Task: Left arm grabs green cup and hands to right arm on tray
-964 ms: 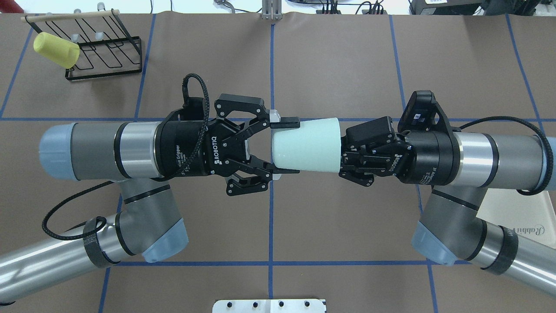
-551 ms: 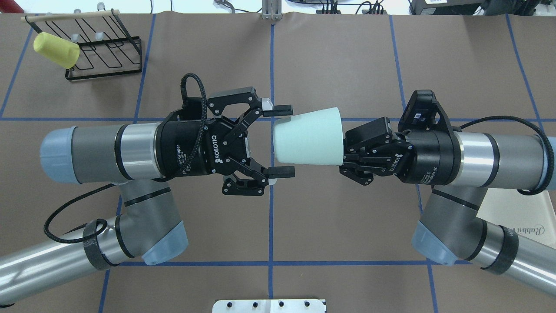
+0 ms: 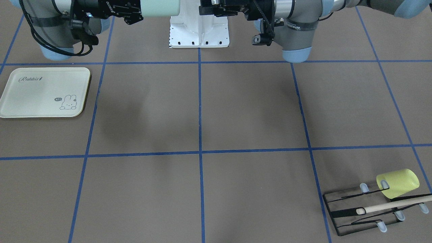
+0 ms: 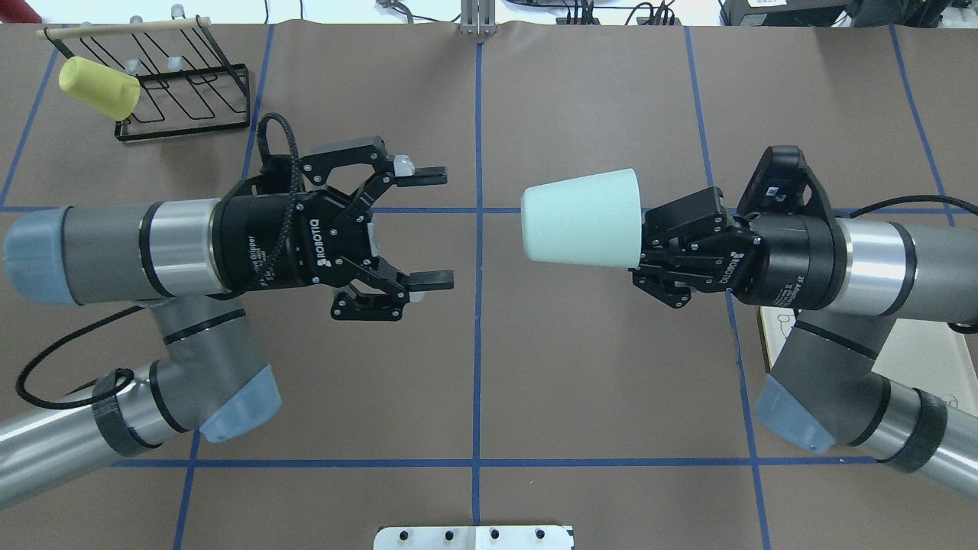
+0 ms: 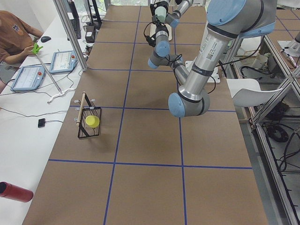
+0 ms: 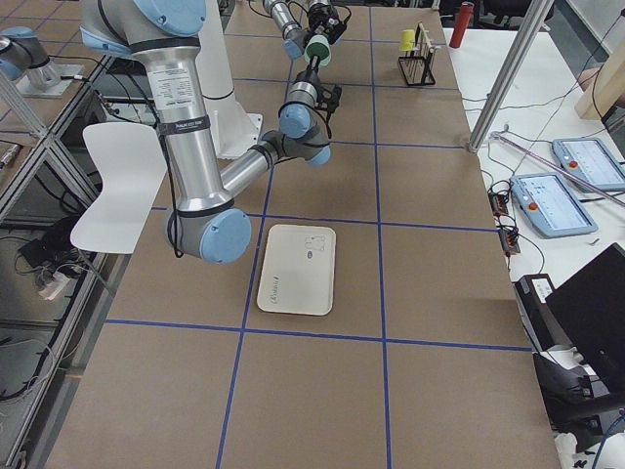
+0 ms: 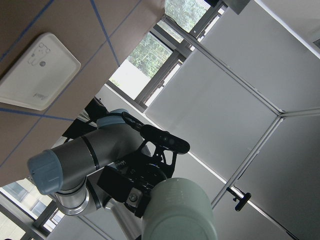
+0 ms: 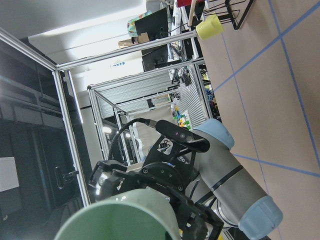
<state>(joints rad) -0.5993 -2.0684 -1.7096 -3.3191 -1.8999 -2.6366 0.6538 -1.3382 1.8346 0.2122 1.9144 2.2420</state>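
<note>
The left gripper (image 4: 437, 229), marked ROBOTIQ, gapes wide and empty; the right gripper (image 4: 644, 237) clamps the green cup (image 4: 581, 218). Only the front view makes "Rabbit" readable on the tray (image 3: 37, 98).

A robotics lab: a blue-taped grid table (image 4: 581, 92) lies below the jaws of the left gripper (image 4: 433, 229). Teach pendants (image 5: 64, 61) and aluminium framing (image 5: 70, 35) stand well aside.

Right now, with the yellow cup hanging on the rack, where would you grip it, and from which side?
The yellow cup sits tilted, mouth over a prong of the black wire rack, its closed base sticking out free. Probably grip across the side wall near that base, coming from the rack's outer end.
</note>
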